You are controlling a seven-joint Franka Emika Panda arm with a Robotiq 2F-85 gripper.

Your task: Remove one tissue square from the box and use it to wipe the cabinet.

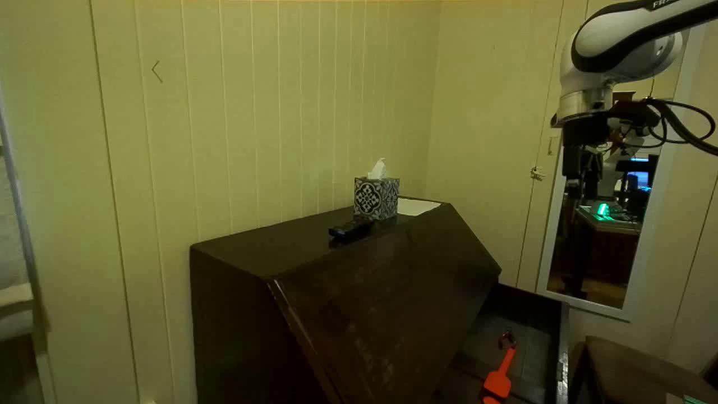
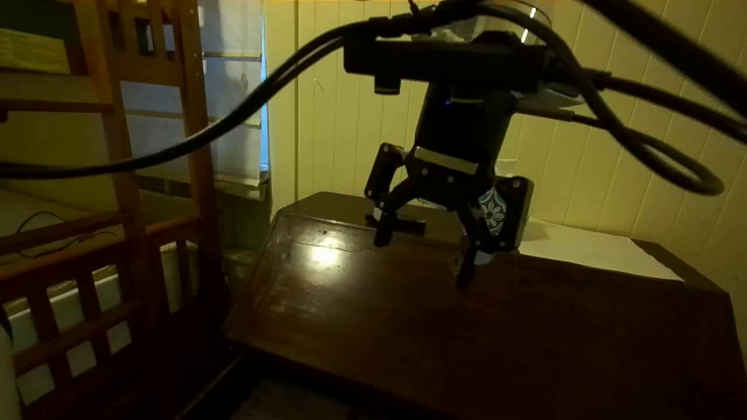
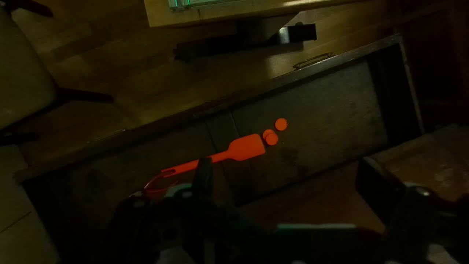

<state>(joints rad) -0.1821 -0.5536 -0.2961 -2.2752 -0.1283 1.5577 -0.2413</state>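
Observation:
A patterned tissue box (image 1: 376, 199) stands on top of the dark wooden cabinet (image 1: 348, 320), with a white tissue (image 1: 378, 169) sticking up from it. In an exterior view the tissue box (image 2: 493, 211) is mostly hidden behind my gripper. The slanted front of the cabinet (image 2: 467, 338) fills the lower part there. My gripper (image 2: 423, 258) is open and empty, its fingers well apart. It (image 1: 582, 179) hangs in the air in front of the cabinet, away from the box. In the wrist view the gripper (image 3: 285, 165) points down over the cabinet's front and a drawer, with nothing between its fingers.
A black remote-like object (image 1: 350, 229) and white paper (image 1: 418, 206) lie beside the box. The open drawer (image 3: 274, 79) holds an orange spatula (image 3: 246, 147) and orange discs (image 3: 281, 124). A mirror (image 1: 600, 252), a chair (image 1: 634, 365) and a wooden bunk bed (image 2: 169, 204) stand nearby.

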